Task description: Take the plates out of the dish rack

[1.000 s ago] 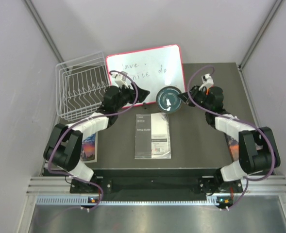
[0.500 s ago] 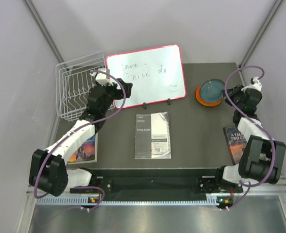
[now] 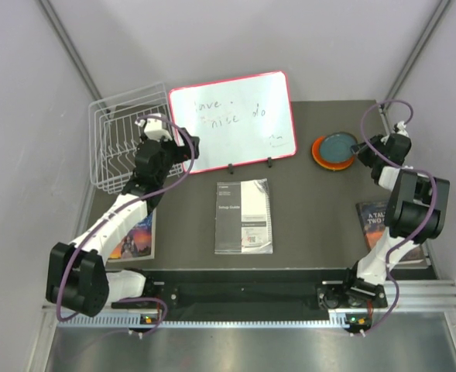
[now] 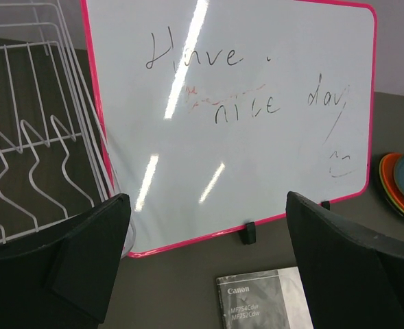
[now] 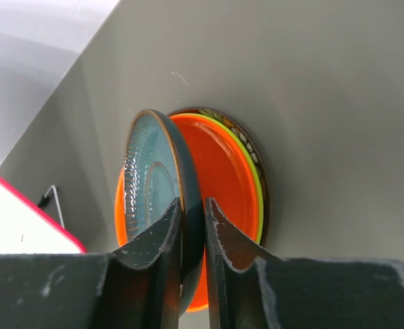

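Observation:
The white wire dish rack [image 3: 123,147] stands at the back left and shows no plates in its slots; part of it is at the left of the left wrist view [image 4: 23,137]. A stack of plates [image 3: 334,150] lies at the back right: a dark teal plate [image 5: 152,184] over an orange plate [image 5: 222,175] and a lime green plate [image 5: 258,185]. My right gripper [image 5: 193,223] is shut on the teal plate's rim, which is tilted against the orange one; it also shows in the top view [image 3: 361,150]. My left gripper [image 4: 208,274] is open and empty between rack and whiteboard, also seen from above [image 3: 183,149].
A red-framed whiteboard [image 3: 231,120] stands upright right of the rack, close in front of the left gripper [image 4: 229,116]. A Canon manual [image 3: 243,215] lies mid-table. One book [image 3: 135,232] lies at the left edge and another [image 3: 376,218] under the right arm.
The right gripper carried the teal plate from mid-table to the right, onto the orange stack. The left gripper drew back left from the whiteboard's front edge towards the rack.

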You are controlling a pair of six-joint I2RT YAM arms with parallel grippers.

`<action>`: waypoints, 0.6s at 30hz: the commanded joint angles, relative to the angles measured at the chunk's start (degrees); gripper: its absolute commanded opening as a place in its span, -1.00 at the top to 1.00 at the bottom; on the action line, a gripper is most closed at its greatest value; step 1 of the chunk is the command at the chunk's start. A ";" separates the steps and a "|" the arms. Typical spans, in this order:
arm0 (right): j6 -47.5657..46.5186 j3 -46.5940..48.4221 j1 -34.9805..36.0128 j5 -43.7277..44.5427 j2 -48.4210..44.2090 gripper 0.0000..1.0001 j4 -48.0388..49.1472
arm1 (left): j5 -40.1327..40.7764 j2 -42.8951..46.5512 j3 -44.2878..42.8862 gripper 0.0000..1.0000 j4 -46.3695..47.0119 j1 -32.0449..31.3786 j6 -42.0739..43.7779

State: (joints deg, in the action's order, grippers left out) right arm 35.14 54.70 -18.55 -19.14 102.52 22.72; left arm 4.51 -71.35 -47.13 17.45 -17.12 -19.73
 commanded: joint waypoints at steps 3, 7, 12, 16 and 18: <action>2.39 5.16 -0.70 -3.80 1.45 1.00 6.46 | 1.11 1.48 0.55 -0.98 1.18 0.69 0.74; 2.04 5.86 -0.53 -5.20 2.24 1.00 5.58 | 0.41 0.69 0.46 -0.98 1.62 0.95 0.13; 1.26 6.21 -0.18 -5.91 3.39 0.57 4.44 | -0.91 -0.36 0.38 -0.98 1.53 1.13 -0.14; 0.73 6.39 0.00 -5.39 3.39 0.38 3.65 | -1.61 -0.28 0.46 -0.98 1.36 1.30 -0.22; 0.38 6.91 0.09 -5.21 3.48 0.34 3.12 | -1.79 -0.28 0.38 -0.98 1.36 1.48 -0.31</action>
State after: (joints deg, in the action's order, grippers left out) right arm 36.07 58.24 -18.55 -23.46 105.69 23.11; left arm 3.86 -71.77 -46.96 17.41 -16.14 -19.66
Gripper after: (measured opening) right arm 0.313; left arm 0.987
